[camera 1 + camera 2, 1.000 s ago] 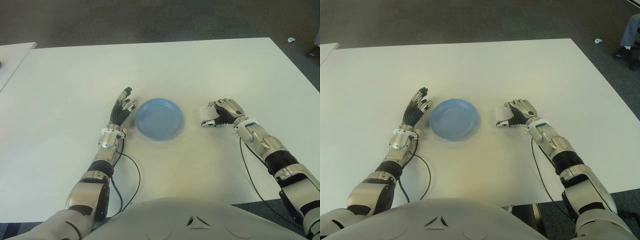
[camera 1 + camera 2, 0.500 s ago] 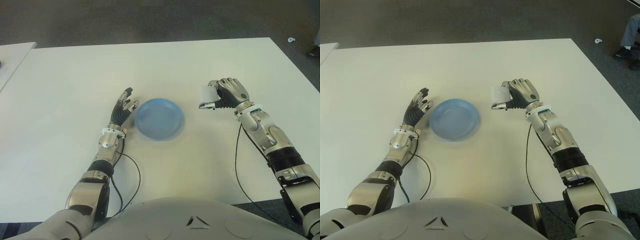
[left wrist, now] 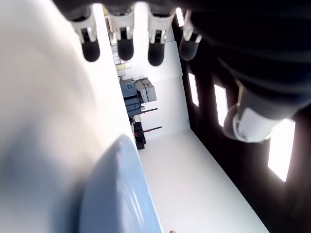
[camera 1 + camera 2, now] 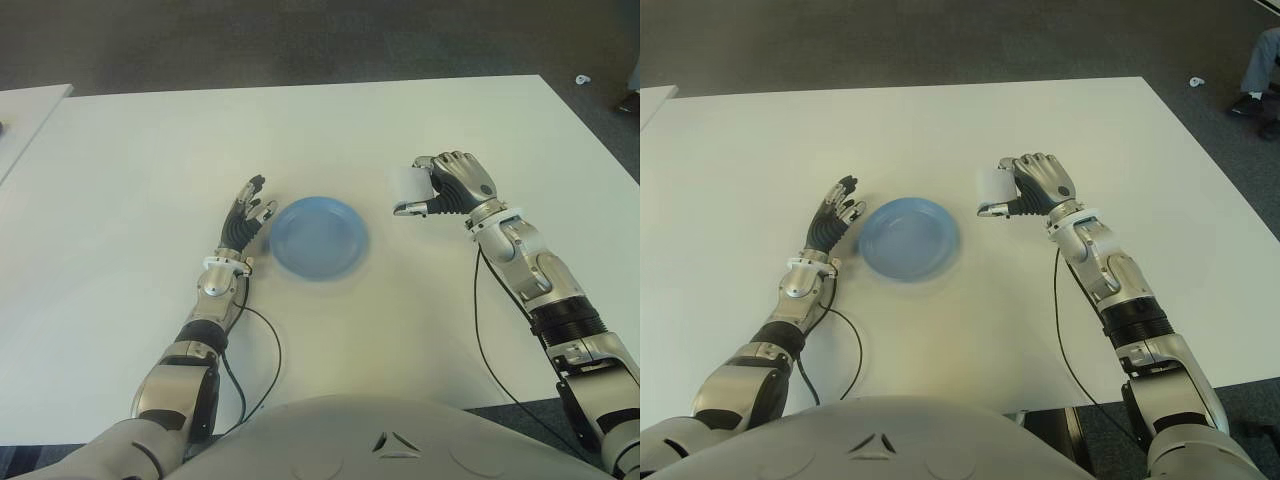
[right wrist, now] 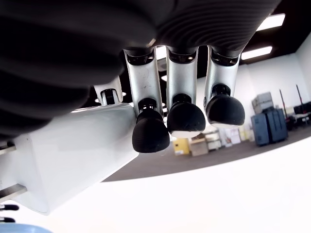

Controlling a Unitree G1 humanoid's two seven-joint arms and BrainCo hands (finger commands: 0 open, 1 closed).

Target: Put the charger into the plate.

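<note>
Our right hand (image 4: 452, 186) is curled tight around the white charger (image 4: 409, 185), holding it above the white table (image 4: 400, 330), to the right of the blue plate (image 4: 318, 237) and clear of it. We see a broad, smooth, matte tabletop; the plate is round, shallow and glossy, the charger a small rounded block. Our left hand (image 4: 246, 217) shows just left of the plate, fingers (image 3: 125, 48) stretched out and holding nothing. Only our right wrist view shows the black rubbery fingertips (image 5: 150, 137) pressing the charger's side and metal prongs at its end.
</note>
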